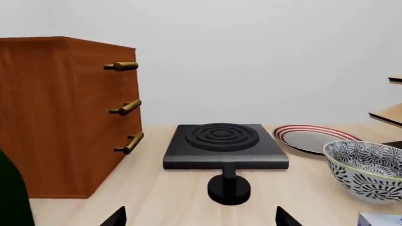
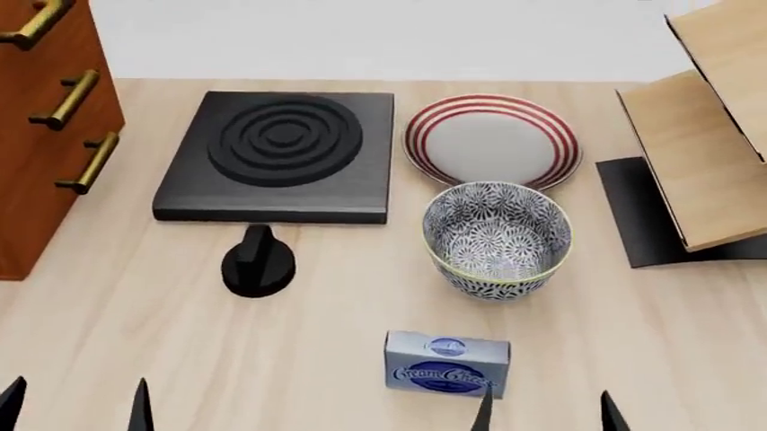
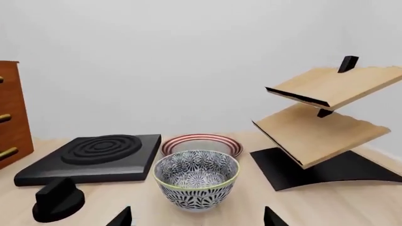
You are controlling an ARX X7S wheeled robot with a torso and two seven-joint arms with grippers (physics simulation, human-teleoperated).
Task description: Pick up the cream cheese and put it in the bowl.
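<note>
Both grippers' fingers released. I risk nudging the cream cheese (image 2: 446, 363) against the bowl (image 2: 497, 238) just beyond.

Left gripper (image 2: 75, 406) fingers spread apart, right gripper (image 2: 547, 411) fingers spread, both empty.

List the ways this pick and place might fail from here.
1. The cream cheese lies flat, close to the table edge nearest the robot; a clumsy approach by the right gripper may push it instead of gripping it.
2. The bowl is deep and stands right beside the plate; a low carry might clip its rim and shove it into the plate.
</note>
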